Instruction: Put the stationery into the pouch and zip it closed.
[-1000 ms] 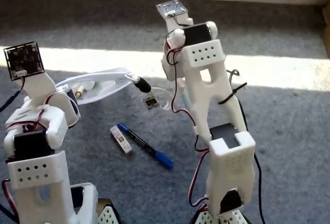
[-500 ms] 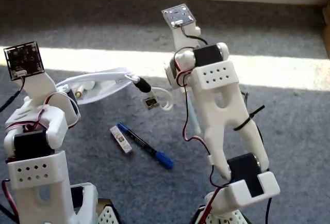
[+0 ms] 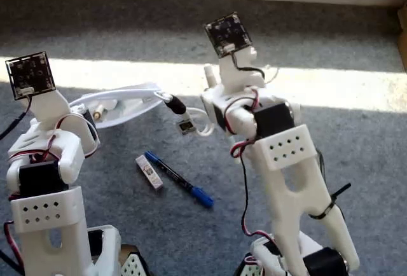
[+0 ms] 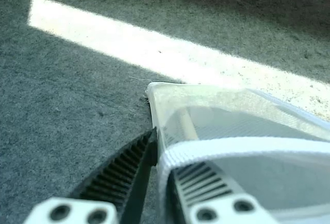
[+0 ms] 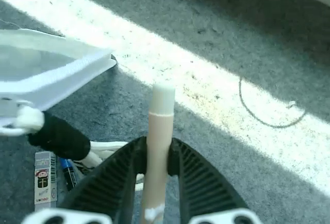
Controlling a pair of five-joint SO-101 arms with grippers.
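Observation:
The white mesh pouch (image 3: 124,105) is held up off the grey carpet, mouth open, by my left gripper (image 3: 82,114), which is shut on its end. The left wrist view shows the toothed jaws (image 4: 157,157) pinching the pouch's (image 4: 247,121) white edge band, with a beige stick (image 4: 186,125) inside. My right gripper (image 5: 157,146) is shut on a beige pen with a white cap (image 5: 161,115), just right of the pouch's black zip pull (image 3: 175,105). A blue pen (image 3: 179,180) and a small white eraser (image 3: 149,172) lie on the carpet below the pouch.
A band of sunlight crosses the carpet behind the arms. A thin wire loop (image 5: 268,111) lies in it beyond the right gripper. A ring with a small tag (image 3: 187,126) hangs from the zip pull. Open carpet lies to the right.
The right arm has raised its gripper a little and turned it, with the beige pen still gripped. The left arm and pouch have not moved.

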